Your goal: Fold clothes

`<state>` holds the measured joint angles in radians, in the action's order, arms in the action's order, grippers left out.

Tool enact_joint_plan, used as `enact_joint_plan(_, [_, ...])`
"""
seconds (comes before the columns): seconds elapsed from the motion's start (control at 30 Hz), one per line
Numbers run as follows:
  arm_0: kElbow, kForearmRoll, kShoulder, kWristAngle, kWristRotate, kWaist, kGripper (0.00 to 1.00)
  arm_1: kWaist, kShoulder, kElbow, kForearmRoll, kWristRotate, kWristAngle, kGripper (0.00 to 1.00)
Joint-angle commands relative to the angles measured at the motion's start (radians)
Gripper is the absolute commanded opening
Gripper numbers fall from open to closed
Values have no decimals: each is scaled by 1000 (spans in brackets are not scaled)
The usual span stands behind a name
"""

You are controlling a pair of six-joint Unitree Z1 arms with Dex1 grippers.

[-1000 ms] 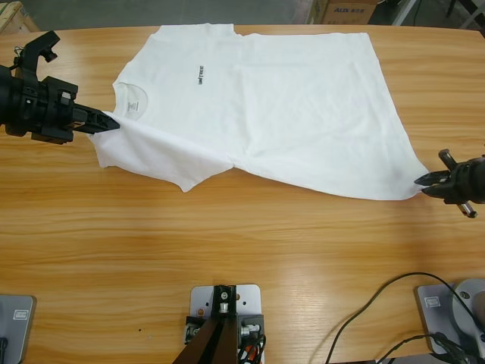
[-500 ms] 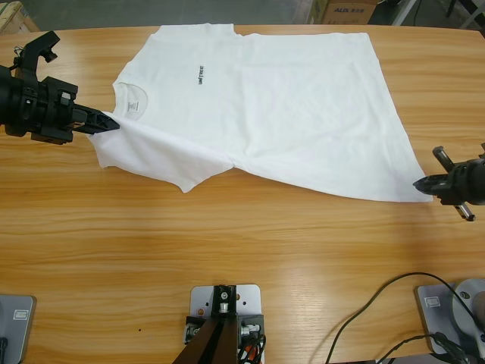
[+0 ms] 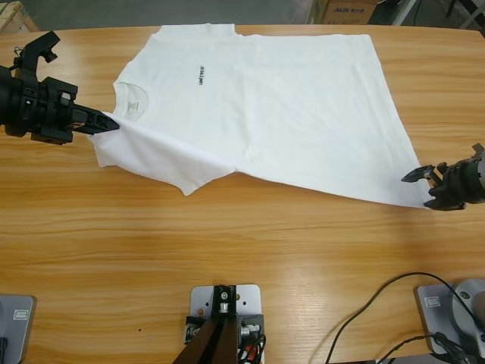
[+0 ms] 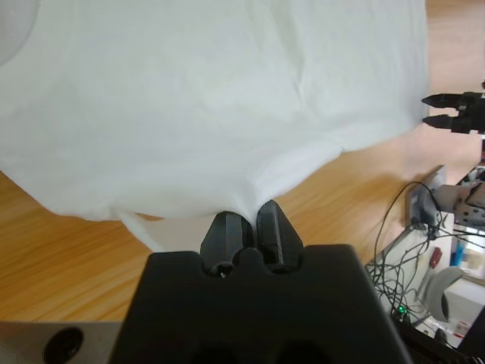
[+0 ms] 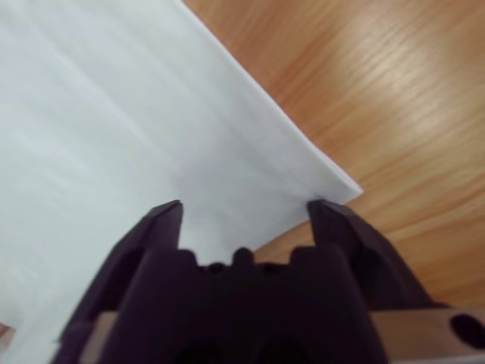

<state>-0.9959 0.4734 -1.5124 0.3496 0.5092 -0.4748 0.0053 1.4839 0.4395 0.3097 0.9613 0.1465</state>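
White T-shirt [image 3: 265,106] spread on wooden table [image 3: 242,258]; left gripper [image 3: 112,123] pinching its shoulder, right gripper [image 3: 422,183] spread wide over hem corner

A big white cotton T-shirt [image 3: 265,106] lies spread out on the long brown wooden desk [image 3: 227,258]. Its round neck points to 9 o'clock, and a small dark line of words sits on the chest. At 9 o'clock, the left arm's black end effector [image 3: 114,123] pinches the shirt by the shoulder, jaws closed on the cloth. At 3 o'clock, the right arm's black end effector [image 3: 421,186] has its jaws spread apart at the shirt's bottom corner.
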Motion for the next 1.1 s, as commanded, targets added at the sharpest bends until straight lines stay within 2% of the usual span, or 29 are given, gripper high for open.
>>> enact_joint_plan(0.03, [2,13,-41,3,-20,8,0,34,-59,131,108,-122,-51,1000])
enact_joint_plan(0.2, [0,13,-41,3,-21,8,0,73,-71,201,94,-160,-50,1000])
enact_joint_plan(0.3, [0,13,-40,3,-21,8,0,73,-51,185,118,-103,-47,1000])
enact_joint_plan(0.47, [2,14,-37,3,-21,8,0,79,-125,95,124,38,-66,1000])
enact_joint_plan(0.63, [-3,14,-41,3,-21,8,0,81,-142,77,166,78,-79,1000])
enact_joint_plan(0.9, [-4,16,-38,3,-21,8,0,123,-139,13,142,161,-75,990])
enact_joint_plan(1.1, [-4,20,-35,3,-21,8,0,124,-77,7,120,174,-79,987])
